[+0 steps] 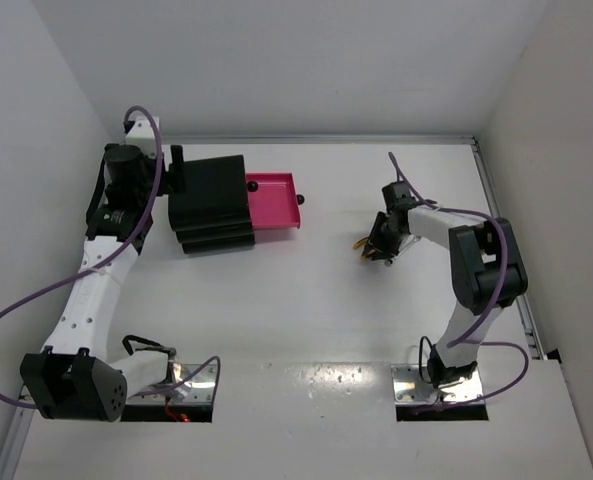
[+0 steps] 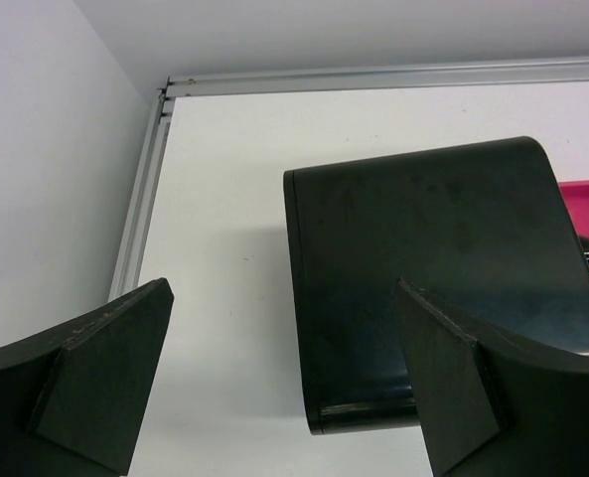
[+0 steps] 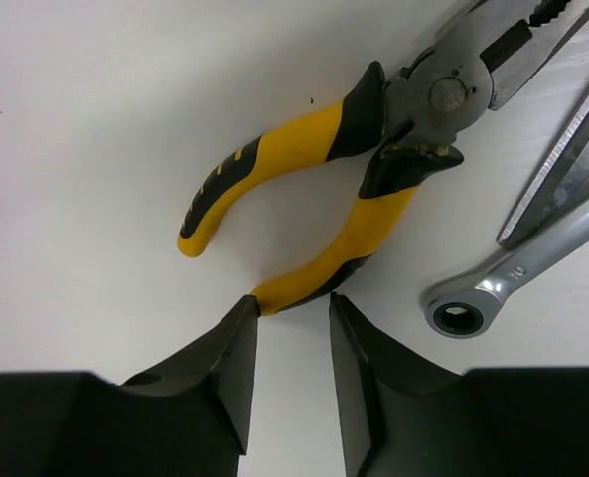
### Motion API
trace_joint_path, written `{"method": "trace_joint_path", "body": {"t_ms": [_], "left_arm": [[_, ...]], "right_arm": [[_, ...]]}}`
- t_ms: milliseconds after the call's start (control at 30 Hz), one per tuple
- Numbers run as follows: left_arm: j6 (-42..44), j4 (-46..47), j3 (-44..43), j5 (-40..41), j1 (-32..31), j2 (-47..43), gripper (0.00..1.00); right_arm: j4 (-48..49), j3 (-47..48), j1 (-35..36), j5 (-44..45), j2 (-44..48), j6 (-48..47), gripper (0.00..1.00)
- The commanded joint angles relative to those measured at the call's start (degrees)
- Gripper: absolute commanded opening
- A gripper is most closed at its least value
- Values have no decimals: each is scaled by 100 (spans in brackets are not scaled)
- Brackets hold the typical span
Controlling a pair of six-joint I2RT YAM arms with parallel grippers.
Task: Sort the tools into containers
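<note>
Fingers (image 3: 236, 348) of the right hand (image 3: 292, 306) stand half apart on either side of one handle end of the pliers (image 3: 274, 149), which lie flat on the table (image 3: 95, 119); nothing is gripped yet. The wrench (image 3: 532, 260) lies just beside the pliers. I judge the step to be grasping the pliers. Next, this hand must close firmly and carry them to the pink drawer (image 1: 276, 205), pulled out of the cabinet (image 1: 211, 205). The left hand (image 2: 284, 288) is open, near the cabinet.
</note>
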State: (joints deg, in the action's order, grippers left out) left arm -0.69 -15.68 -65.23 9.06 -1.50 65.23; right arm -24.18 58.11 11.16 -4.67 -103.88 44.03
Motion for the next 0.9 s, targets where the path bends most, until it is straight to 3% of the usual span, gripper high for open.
{"method": "trace_joint_path", "body": {"t_ms": [0,133,400,500,667,867], "left_arm": [[-19,224,37,70,-61,-54,99],[-19,224,37,70,-61,-107,99],[-19,224,37,17,-61,-160,99],[-19,224,37,-36,-61,-160,99],[-19,224,37,-88,-61,-160,99],[-19,224,37,-141,-61,-107,99]], "right_arm": [[10,-1,18,695,-203,0,29],[-112,-1,18,748,-151,-131,12],[-288,-353,-105,1143,421,-474,9],[-289,-353,-105,934,613,-755,28],[-166,-353,9,809,1062,-975,41],[150,-353,9,607,1133,-1380,42]]}}
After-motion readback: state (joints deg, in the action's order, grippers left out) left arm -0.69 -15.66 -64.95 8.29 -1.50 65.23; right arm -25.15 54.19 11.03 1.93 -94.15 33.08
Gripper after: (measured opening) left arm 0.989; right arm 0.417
